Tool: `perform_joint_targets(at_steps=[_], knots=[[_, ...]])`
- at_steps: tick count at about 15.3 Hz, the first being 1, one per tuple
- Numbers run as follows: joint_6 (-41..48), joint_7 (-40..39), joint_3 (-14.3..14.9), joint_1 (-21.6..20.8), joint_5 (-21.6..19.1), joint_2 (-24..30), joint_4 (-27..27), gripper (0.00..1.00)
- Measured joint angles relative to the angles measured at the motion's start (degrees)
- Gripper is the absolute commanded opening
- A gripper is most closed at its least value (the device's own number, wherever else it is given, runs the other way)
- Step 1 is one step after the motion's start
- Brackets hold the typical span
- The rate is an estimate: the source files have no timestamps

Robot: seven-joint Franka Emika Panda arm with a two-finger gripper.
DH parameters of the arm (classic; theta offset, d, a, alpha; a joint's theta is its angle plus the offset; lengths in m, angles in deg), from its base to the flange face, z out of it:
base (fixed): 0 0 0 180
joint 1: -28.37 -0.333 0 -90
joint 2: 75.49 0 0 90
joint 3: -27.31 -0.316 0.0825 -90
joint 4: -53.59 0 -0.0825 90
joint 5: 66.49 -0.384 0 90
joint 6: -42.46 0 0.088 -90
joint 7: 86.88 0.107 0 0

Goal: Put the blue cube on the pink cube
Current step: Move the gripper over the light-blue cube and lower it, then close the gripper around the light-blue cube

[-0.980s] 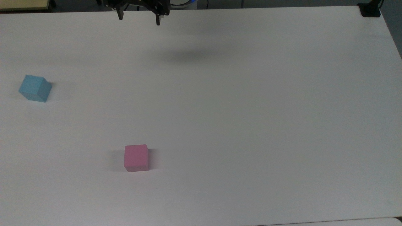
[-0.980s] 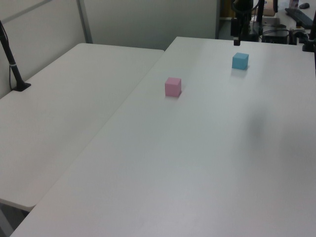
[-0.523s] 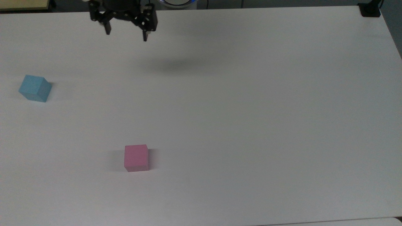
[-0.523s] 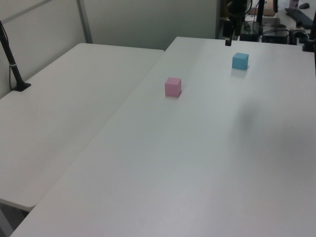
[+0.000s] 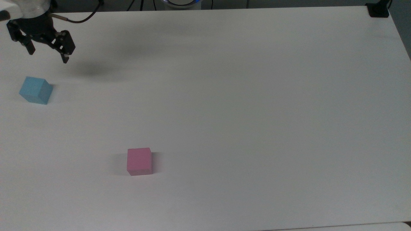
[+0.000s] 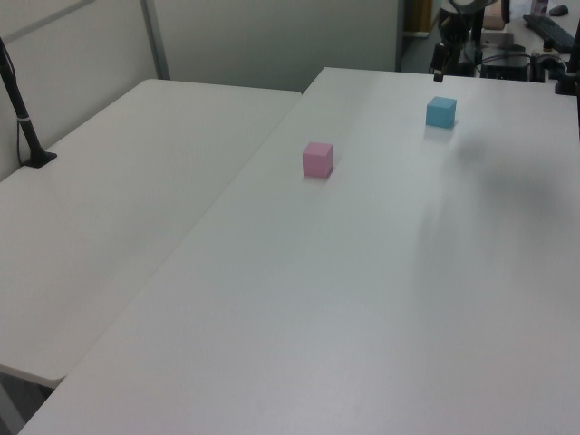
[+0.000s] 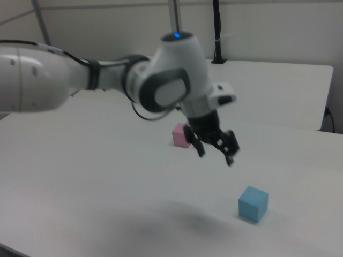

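Travelling across the white table (image 5: 244, 96) toward the top view's left, the gripper (image 5: 48, 55) has moved over the past second from the table's far edge, near the middle, to a spot above and just behind the blue cube (image 5: 35, 90). Its two dark fingers are spread wide and hold nothing. This looks like the approach before a descent onto the cube; no grasp has begun. The blue cube sits untouched near the top view's left edge, turned slightly askew. Further right and nearer the camera, the pink cube (image 5: 139, 161) rests alone, well apart from it. In the top view, the arm is cut off at the frame's upper left corner. In the right view, the gripper (image 7: 216, 149) is motion-blurred, partly blocking the pink cube (image 7: 180, 135).
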Motion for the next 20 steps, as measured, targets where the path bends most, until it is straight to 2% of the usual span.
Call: perform_joint_targets(at_steps=[3, 8, 12, 20], knots=[[-6.0, -2.4, 2.52, 0.85, -4.94, -5.16, -0.13, 1.0], [-13.71, -2.65, 2.61, 2.35, -10.77, -10.66, -0.11, 1.0], [-16.85, -5.68, 2.66, 3.43, -12.62, -13.85, -0.07, 1.0], [-16.85, -10.52, 2.8, 4.93, -13.01, -15.28, -0.27, 1.0]])
